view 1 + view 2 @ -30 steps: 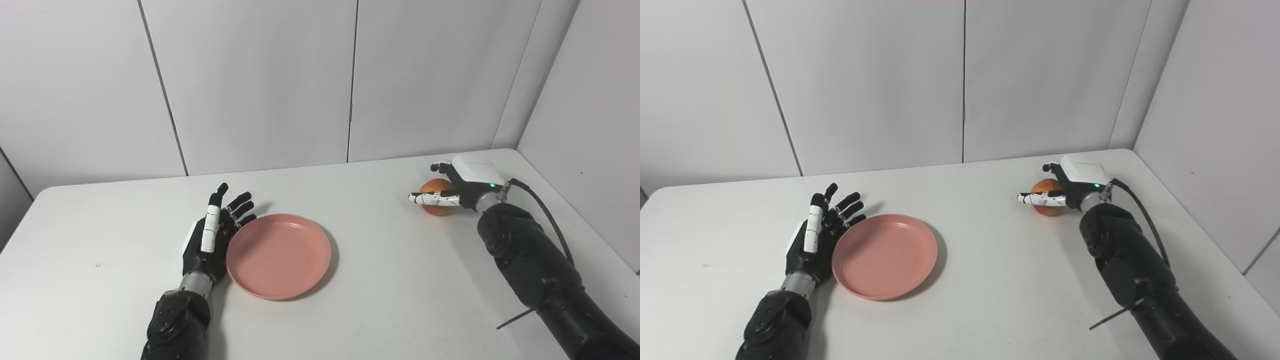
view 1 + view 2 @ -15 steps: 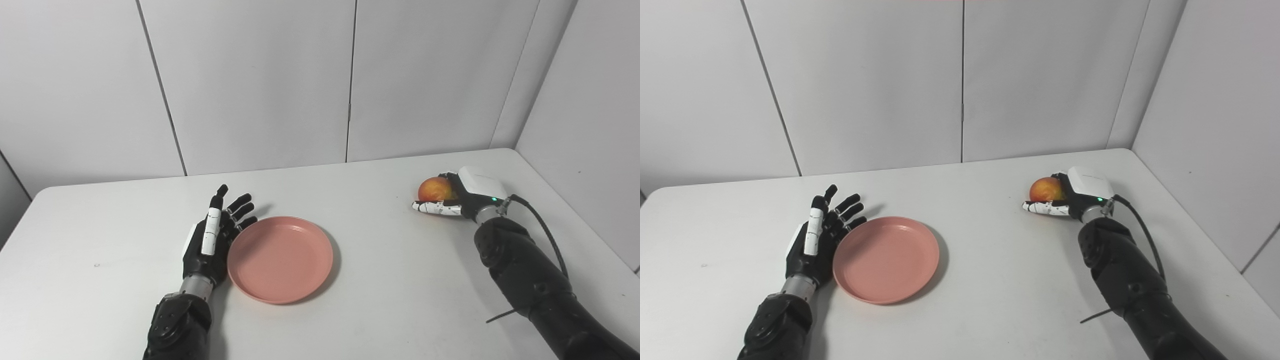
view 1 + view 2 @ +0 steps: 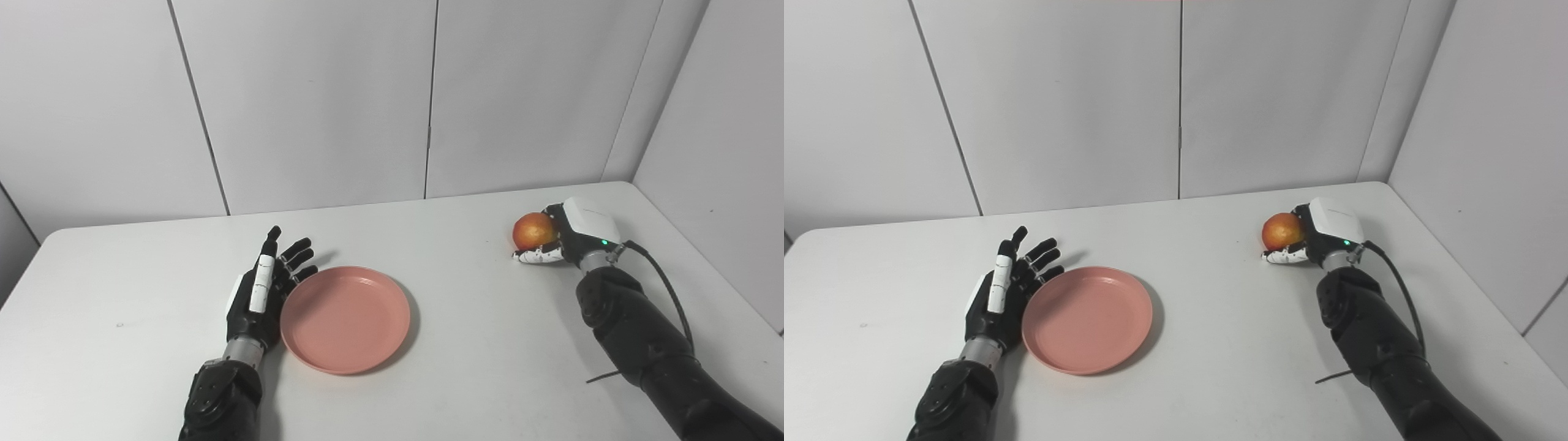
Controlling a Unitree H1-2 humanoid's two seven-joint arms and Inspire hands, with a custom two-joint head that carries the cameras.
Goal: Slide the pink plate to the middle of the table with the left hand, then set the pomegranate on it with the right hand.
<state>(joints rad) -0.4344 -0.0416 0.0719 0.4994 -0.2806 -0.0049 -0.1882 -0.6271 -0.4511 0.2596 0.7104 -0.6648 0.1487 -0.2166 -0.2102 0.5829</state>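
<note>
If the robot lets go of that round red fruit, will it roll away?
Probably, if dropped on the bare table. The pomegranate looks round and smooth, with no flat side showing. The right hand wraps it from the side, which suggests it needs steadying. Set in the pink plate, its raised rim would likely stop it.

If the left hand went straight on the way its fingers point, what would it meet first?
Probably nothing: the left hand points past the pink plate toward the back wall, over bare table.

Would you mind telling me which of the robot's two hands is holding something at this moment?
The right hand, closed on the red-orange round pomegranate. The left hand lies open beside the pink round plate.
</note>
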